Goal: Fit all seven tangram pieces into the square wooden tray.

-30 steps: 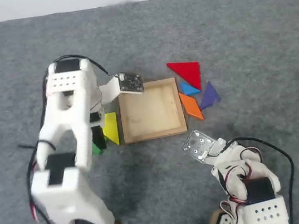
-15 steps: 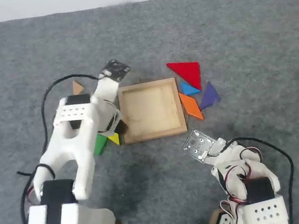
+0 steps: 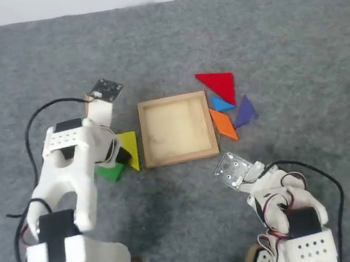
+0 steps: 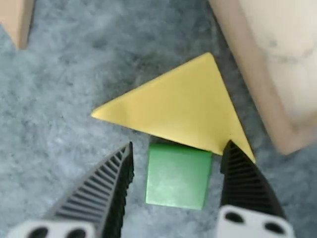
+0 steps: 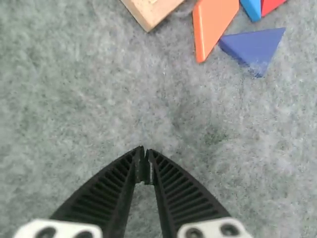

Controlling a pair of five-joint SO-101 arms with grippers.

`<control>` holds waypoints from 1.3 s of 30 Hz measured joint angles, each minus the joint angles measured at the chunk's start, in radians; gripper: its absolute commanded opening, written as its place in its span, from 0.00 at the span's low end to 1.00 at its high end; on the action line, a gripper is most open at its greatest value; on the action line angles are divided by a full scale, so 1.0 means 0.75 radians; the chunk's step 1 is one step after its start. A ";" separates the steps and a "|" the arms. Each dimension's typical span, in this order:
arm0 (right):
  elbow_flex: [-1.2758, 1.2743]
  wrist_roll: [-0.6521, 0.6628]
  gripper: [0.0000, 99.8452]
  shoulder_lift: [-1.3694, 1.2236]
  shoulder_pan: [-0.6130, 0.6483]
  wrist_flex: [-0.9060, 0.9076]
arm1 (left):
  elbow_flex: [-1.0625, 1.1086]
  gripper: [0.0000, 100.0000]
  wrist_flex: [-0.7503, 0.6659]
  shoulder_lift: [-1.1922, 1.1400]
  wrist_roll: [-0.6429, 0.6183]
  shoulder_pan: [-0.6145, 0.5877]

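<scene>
The square wooden tray (image 3: 173,99) sits mid-table with nothing in it. Left of it lie a yellow triangle (image 3: 130,149) and a green square (image 3: 110,172). My left gripper (image 4: 177,148) hangs open above them, its fingers (image 4: 115,178) either side of the green square (image 4: 178,173), whose far edge meets the yellow triangle (image 4: 176,106). A tan piece (image 4: 15,20) lies farther off. Right of the tray are a red triangle (image 3: 219,85), a small blue triangle (image 3: 222,103), an orange parallelogram (image 3: 224,123) and a purple triangle (image 3: 245,112). My right gripper (image 5: 144,166) is shut over bare carpet.
Everything rests on grey carpet. The right arm (image 3: 282,207) sits near the front edge, short of the tray's near-right corner (image 5: 151,10). The left arm's body (image 3: 71,186) covers the carpet front left. Open carpet lies behind the tray.
The left arm has turned its gripper and lowered it over the green square. The right arm has not moved.
</scene>
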State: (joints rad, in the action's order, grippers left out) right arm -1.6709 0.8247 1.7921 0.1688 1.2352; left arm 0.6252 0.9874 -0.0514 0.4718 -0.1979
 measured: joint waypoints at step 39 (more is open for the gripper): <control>0.000 0.000 0.01 0.000 0.000 0.000 | -0.153 0.27 0.162 0.174 0.237 -0.088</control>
State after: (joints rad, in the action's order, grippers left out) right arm -1.6709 0.8247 1.7921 0.1688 1.2352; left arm 0.5102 1.1086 0.0790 0.6498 -0.2639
